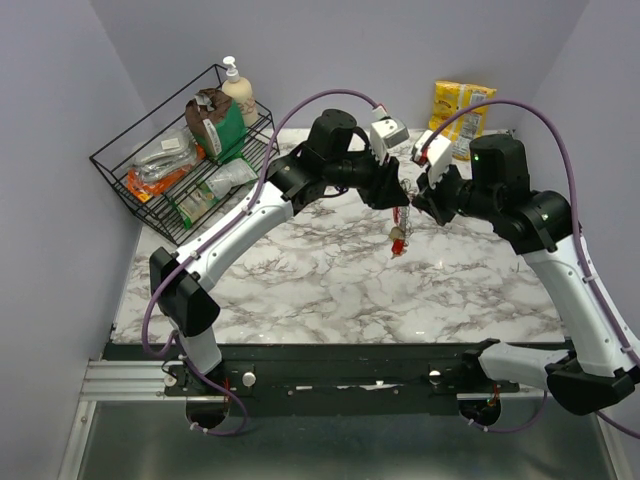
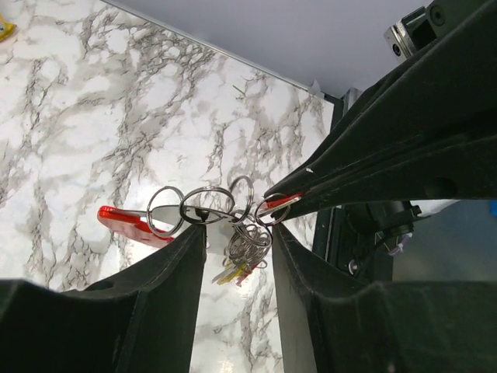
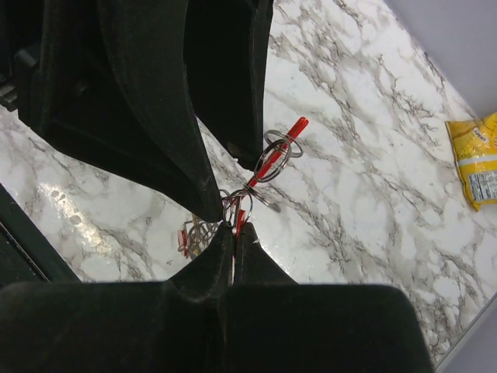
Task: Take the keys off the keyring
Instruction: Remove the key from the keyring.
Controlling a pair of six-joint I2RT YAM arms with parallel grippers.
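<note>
While small silvery keys (image 2: pixel 247 247) dangle mid-frame, my right gripper (image 3: pixel 234 227) pinches thin metal keyring with red strap (image 2: pixel 233 210); left gripper (image 2: pixel 239 233) half-spread, hold unclear.

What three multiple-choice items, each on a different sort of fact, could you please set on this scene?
1. Where are the keys? A on the table; B hanging in the air; C in the basket.
2. What colour is the packet? A blue; B yellow; C green.
3. How is the right gripper? A wide open; B out of view; C shut on the keyring.
Answers: B, they dangle above the table in the top view; B, its wrapper is yellow; C, its fingertips meet on a ring in its own wrist view.
</note>
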